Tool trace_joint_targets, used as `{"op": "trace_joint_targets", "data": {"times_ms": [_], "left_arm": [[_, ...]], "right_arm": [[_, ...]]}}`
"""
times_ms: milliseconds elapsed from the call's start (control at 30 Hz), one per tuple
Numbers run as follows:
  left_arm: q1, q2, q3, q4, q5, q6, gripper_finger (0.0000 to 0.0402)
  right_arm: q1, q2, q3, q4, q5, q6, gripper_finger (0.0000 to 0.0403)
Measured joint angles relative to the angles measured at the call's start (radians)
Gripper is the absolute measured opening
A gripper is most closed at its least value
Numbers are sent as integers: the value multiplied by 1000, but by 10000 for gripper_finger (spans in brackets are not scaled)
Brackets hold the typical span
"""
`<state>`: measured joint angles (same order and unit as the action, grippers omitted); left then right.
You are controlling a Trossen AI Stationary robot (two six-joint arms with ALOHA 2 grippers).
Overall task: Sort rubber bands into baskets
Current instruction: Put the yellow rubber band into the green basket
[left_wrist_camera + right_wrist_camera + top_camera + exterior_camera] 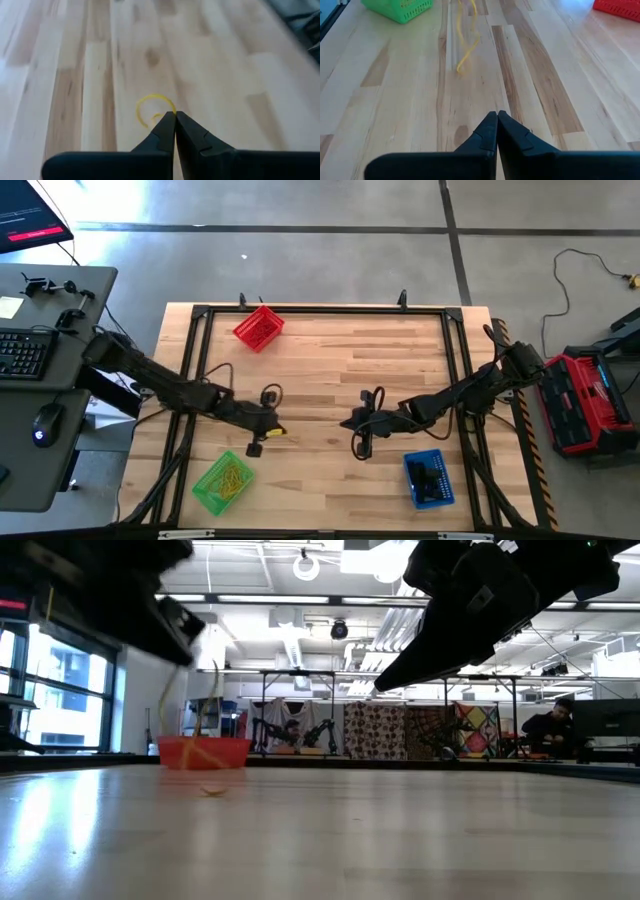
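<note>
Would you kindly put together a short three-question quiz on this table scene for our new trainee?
1. True or false: the left tool is shut on a yellow rubber band.
2. Which basket lies nearest the right tool? A) red basket B) green basket C) blue basket
3. Fill in: the green basket holds ______ bands.

Key
1. True: its fingers meet on the loop's end in the left wrist view.
2. C.
3. Yellow.
</note>
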<state>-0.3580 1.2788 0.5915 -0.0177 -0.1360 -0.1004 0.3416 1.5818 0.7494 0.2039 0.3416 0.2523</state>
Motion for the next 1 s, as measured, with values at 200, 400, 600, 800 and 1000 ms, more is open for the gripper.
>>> {"op": "trace_joint_targets", "data": {"times_ms": [200,400,600,800,1000], "left_arm": [[-85,-163,0,-34,0,-8,1],[-199,-292,0,-108,-1,-96,1],[-316,-349,1,-180,-67,-200,1],[-416,-355,1,-338,-163,-404,0],[-516,-352,15,-463,-200,-599,0]], "right_arm": [[0,0,0,0,0,1,0],[0,0,0,0,0,1,0],[0,0,0,0,0,1,0],[0,0,0,0,0,1,0],[0,0,0,0,0,1,0]]}}
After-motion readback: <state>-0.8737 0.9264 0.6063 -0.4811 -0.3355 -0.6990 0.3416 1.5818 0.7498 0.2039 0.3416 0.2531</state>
